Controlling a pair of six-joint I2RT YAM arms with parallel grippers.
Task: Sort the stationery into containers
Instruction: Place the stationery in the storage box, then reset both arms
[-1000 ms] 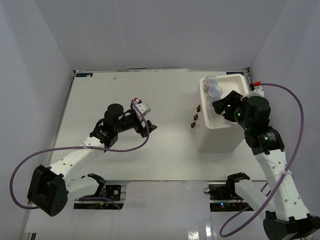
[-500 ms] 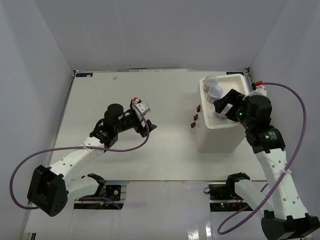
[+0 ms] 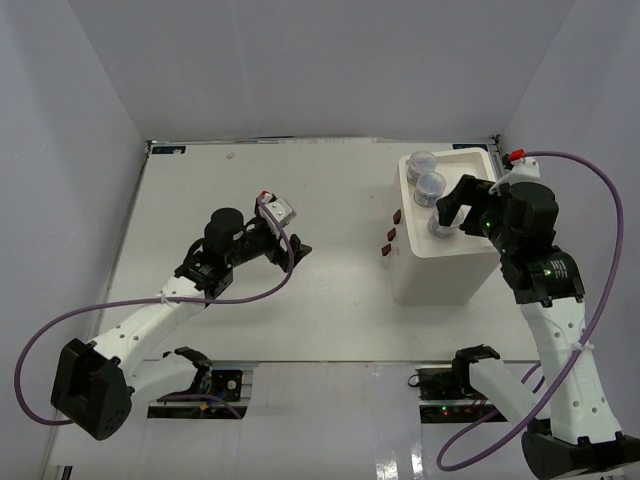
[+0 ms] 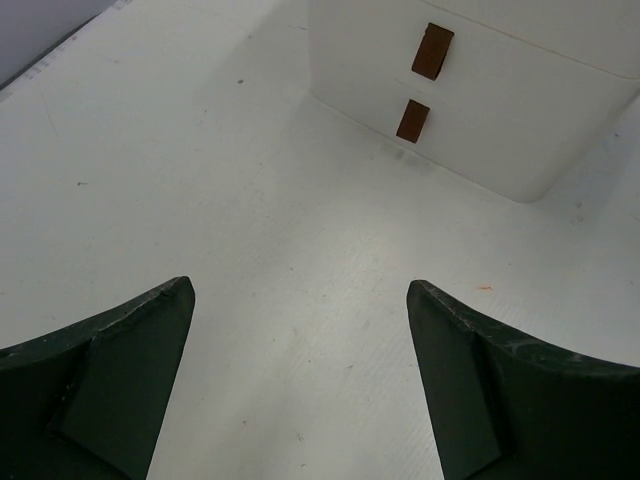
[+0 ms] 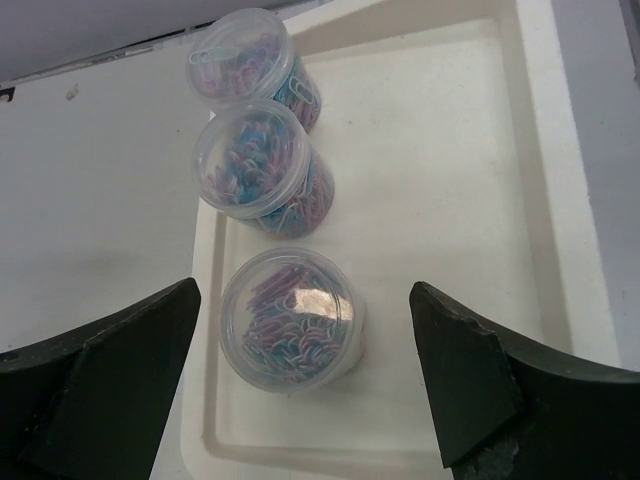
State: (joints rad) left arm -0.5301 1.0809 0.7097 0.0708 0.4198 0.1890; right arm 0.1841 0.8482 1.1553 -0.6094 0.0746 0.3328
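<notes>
Three small clear jars of bluish-purple clips stand in a row along the left side of the white organiser's (image 5: 540,200) top tray: the far jar (image 5: 252,70), the middle jar (image 5: 262,165) and the near jar (image 5: 292,315). My right gripper (image 5: 303,288) hangs open above the near jar, its fingers wide on either side and not touching it. From above, the jars (image 3: 431,185) sit at the tray's left edge under the right gripper (image 3: 447,220). My left gripper (image 4: 300,285) is open and empty over bare table, facing the organiser (image 4: 520,110).
The organiser (image 3: 430,275) stands at the table's right side, with brown drawer handles (image 3: 392,235) on its left face; two handles (image 4: 432,50) show in the left wrist view. The left gripper (image 3: 293,255) is mid-table. Grey walls enclose the table.
The right gripper has opened and let go of the near jar, which now stands in the tray, and has drawn back slightly. The left arm has shifted a little.
</notes>
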